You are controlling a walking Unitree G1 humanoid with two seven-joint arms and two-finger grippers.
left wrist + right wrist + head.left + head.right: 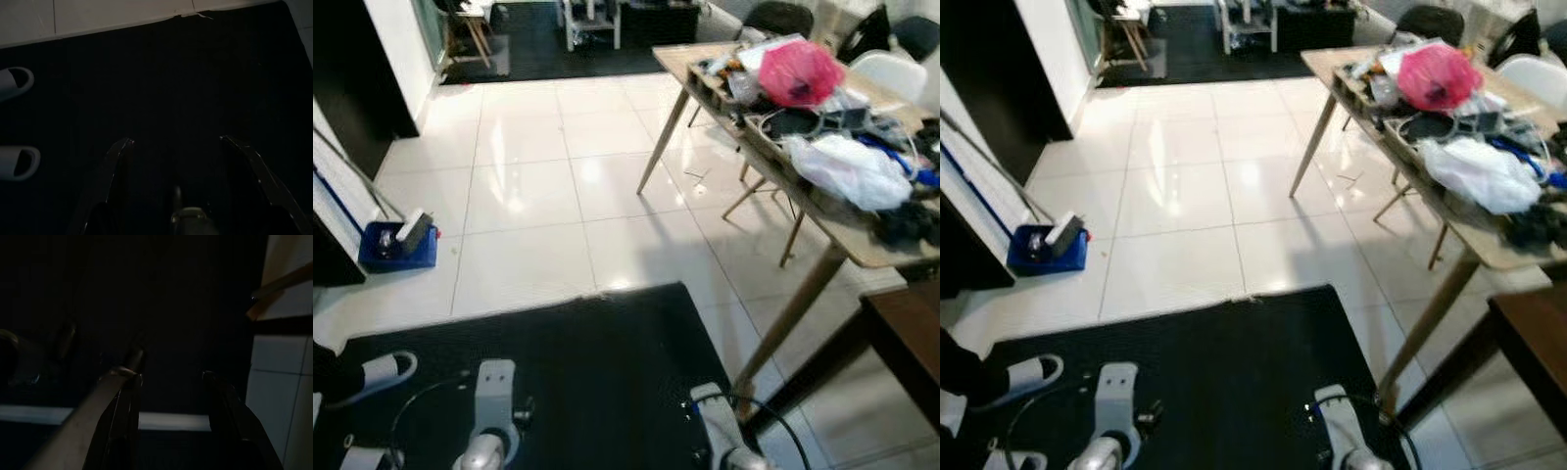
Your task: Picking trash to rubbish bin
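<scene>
Left eye view shows the task barely begun: both arms hang low over the black mat [607,362], left gripper [176,147] and right gripper [171,367] spread wide and empty, while possible trash, a pink bag [800,71], sits on the table [862,245], with no bin visible.
</scene>
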